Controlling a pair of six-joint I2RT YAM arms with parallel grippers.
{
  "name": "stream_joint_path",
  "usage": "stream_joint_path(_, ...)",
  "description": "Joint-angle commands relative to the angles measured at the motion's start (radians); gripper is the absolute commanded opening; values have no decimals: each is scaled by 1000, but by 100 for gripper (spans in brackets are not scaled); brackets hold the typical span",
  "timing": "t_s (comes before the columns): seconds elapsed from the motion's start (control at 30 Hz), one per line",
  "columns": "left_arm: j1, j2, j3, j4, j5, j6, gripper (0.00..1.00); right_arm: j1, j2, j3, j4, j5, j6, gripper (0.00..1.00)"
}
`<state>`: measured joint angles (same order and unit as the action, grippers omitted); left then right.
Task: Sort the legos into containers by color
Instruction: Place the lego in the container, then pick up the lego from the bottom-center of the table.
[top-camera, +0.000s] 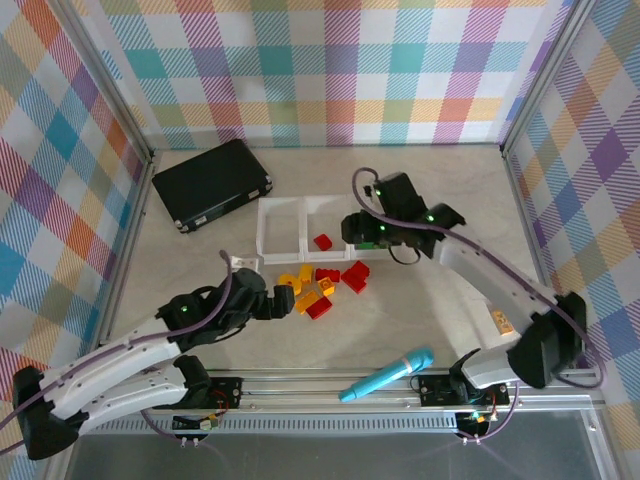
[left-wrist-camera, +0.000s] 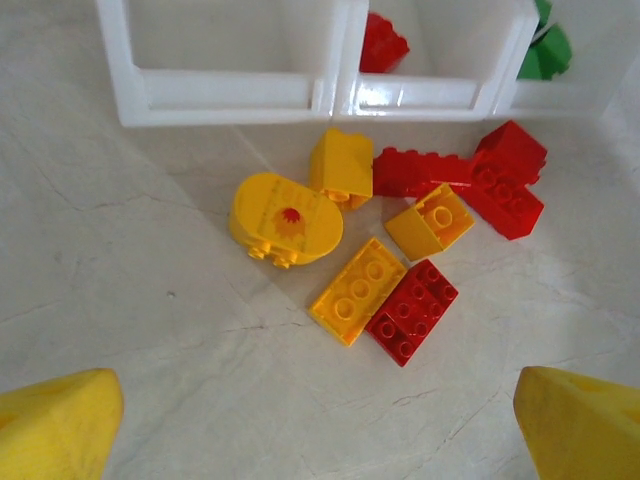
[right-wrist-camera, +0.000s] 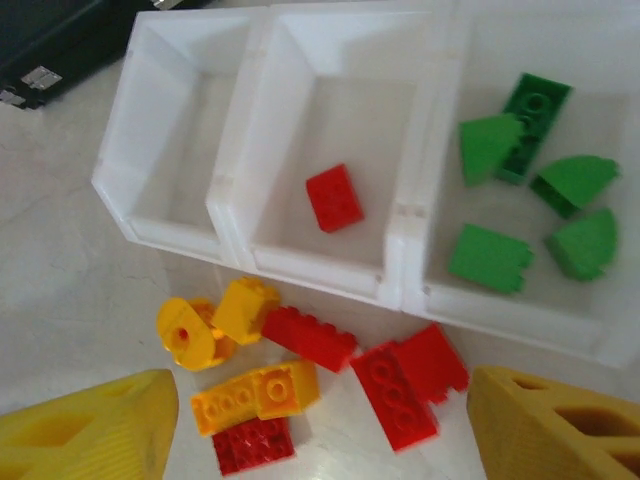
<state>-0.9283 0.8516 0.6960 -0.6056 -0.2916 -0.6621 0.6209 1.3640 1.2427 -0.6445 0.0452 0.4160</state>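
At the centre of the top view, the loose legos (top-camera: 322, 287), red and yellow-orange studded bricks, are heaped on the table (top-camera: 420, 310) just below the containers (top-camera: 303, 228). Several green bricks (right-wrist-camera: 489, 257) are held in the rightmost tray, one red brick (right-wrist-camera: 334, 197) in the middle tray. The left gripper (left-wrist-camera: 320, 420) and right gripper (right-wrist-camera: 320, 430) are spread apart, clamped on nothing.

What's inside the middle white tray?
Just one red brick lies in the middle tray. The right wrist view shows its whole floor, so nothing is hidden.
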Motion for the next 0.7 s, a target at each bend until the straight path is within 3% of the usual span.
stream_joint_path(0.0,-14,95,66,40,35,-5,100,-8,-98,-102,2,98,21,81)
stream_joint_path(0.33,-49,370,209,13,14,-7,100,-55,-293,-296,-37,76,61,86)
stream_joint_path(0.5,-50,373,204,37,6,-22,100,-52,-220,-345,-11,-49,155,81)
stream_joint_path(0.67,-50,347,186,39,1,-24,100,2,-66,-336,1,-94,123,79)
